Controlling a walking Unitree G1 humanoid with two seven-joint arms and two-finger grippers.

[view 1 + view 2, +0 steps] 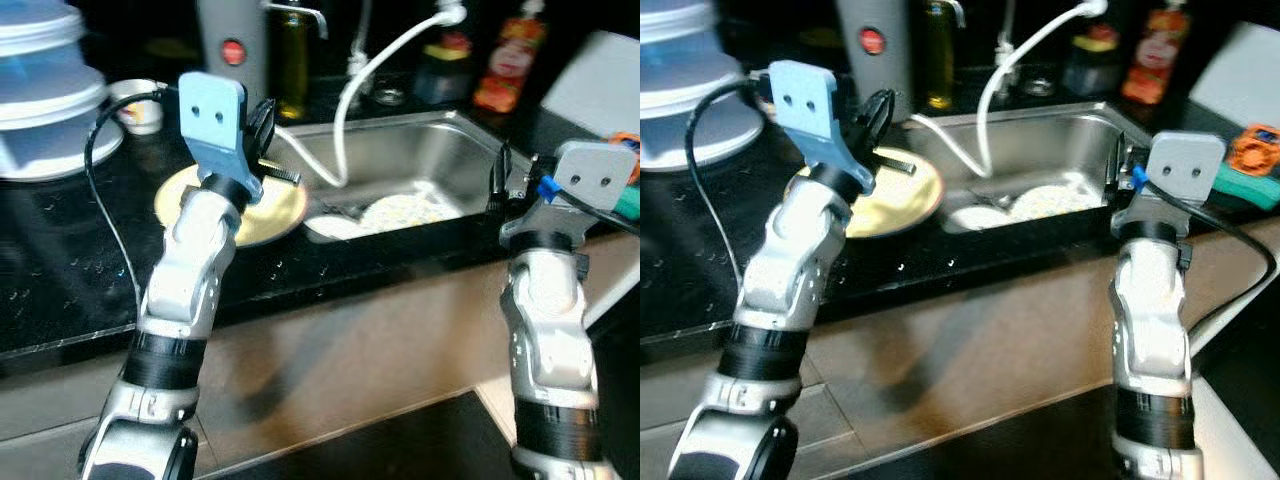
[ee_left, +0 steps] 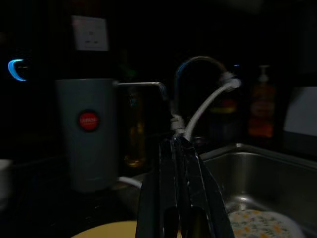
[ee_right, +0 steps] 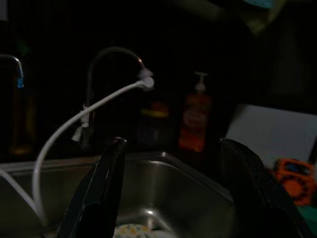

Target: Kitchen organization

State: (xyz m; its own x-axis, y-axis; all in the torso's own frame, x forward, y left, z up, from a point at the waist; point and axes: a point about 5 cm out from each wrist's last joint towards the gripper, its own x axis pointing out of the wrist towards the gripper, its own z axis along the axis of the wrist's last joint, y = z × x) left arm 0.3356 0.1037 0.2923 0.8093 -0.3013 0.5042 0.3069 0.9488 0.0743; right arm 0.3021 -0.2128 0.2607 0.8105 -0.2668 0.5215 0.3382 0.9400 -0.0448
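Note:
A yellow plate (image 1: 270, 212) lies on the black counter (image 1: 60, 260) just left of the steel sink (image 1: 455, 150). My left gripper (image 1: 266, 140) hovers over the plate's far rim, its fingers (image 2: 174, 163) pressed together with nothing seen between them. In the sink lie a floral plate (image 1: 402, 210) and a white dish (image 1: 335, 228). A white hose (image 1: 350, 90) hangs from the tap into the basin. My right gripper (image 3: 171, 141) is at the sink's right rim, open, its fingers (image 1: 497, 180) pointing over the basin.
Behind the plate stand a grey canister with a red badge (image 1: 232, 50) and an oil bottle (image 1: 292, 60). An orange soap bottle (image 1: 510, 60) stands behind the sink. Stacked plastic containers (image 1: 40, 90) and a small white cup (image 1: 140, 105) sit at far left. An orange-and-teal item (image 1: 1255, 155) lies right.

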